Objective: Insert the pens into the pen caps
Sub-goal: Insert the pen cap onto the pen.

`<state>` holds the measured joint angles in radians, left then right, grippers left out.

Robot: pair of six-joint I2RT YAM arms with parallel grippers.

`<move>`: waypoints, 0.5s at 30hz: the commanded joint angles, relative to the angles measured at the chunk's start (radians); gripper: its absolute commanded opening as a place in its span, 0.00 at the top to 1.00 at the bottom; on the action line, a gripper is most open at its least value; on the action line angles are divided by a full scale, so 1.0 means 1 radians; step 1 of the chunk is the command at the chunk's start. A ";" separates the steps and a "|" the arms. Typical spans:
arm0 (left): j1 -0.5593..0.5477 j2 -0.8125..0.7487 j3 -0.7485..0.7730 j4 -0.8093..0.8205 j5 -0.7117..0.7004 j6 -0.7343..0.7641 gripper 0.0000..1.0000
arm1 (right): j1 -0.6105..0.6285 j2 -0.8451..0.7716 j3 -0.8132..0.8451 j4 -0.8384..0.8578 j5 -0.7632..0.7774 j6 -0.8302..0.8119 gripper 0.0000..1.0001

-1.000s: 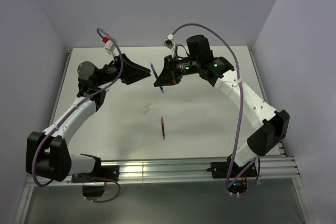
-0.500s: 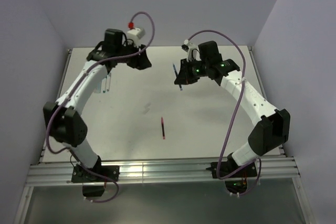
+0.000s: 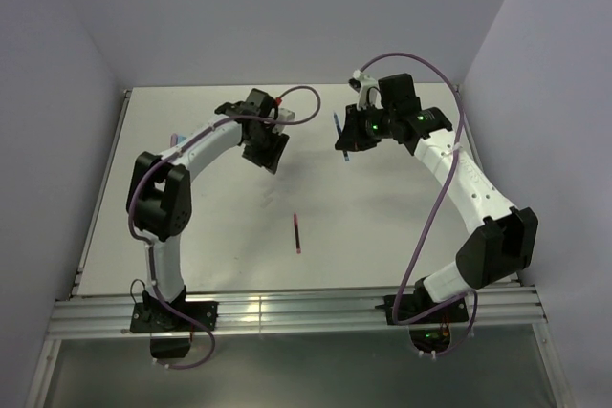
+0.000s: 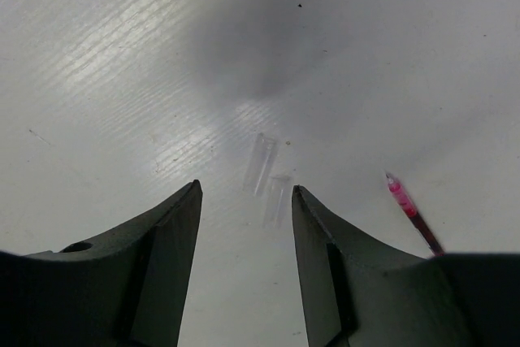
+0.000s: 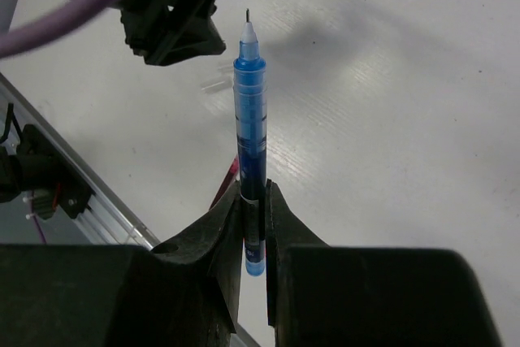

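Observation:
My right gripper (image 5: 253, 193) is shut on a blue pen (image 5: 250, 119), which points tip-first away from the fingers, held above the back of the table. From above, this gripper (image 3: 346, 145) and its pen (image 3: 338, 124) sit right of centre. My left gripper (image 4: 245, 188) is open with nothing between its fingers, hovering over two clear pen caps (image 4: 260, 175) that lie side by side just beyond its fingertips. A red pen (image 4: 410, 215) lies on the table to their right. In the top view the left gripper (image 3: 272, 160) is left of centre and the red pen (image 3: 297, 233) lies nearer the front.
The white table (image 3: 382, 226) is walled at the back and sides, with a metal rail (image 3: 287, 308) along the near edge. A few small items (image 3: 175, 139) lie at the left edge, mostly hidden behind the left arm.
The left arm has swung from the back left to the middle, over the clear caps, and its jaws have narrowed. The right gripper has carried the blue pen to the right.

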<state>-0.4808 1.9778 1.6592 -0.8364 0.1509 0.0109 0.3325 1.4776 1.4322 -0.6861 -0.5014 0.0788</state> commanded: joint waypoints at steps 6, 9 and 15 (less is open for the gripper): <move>-0.051 0.050 -0.015 -0.007 -0.091 -0.003 0.49 | -0.024 -0.031 0.043 -0.006 -0.025 -0.002 1.00; -0.058 0.065 -0.015 -0.007 -0.102 -0.003 0.50 | -0.032 -0.031 0.042 -0.007 -0.032 -0.005 1.00; -0.073 0.096 -0.012 -0.009 -0.103 -0.003 0.56 | -0.038 -0.033 0.033 -0.006 -0.031 -0.001 1.00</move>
<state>-0.5400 2.0602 1.6432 -0.8383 0.0669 0.0071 0.3031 1.4776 1.4326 -0.6968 -0.5171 0.0803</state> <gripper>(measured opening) 0.447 0.167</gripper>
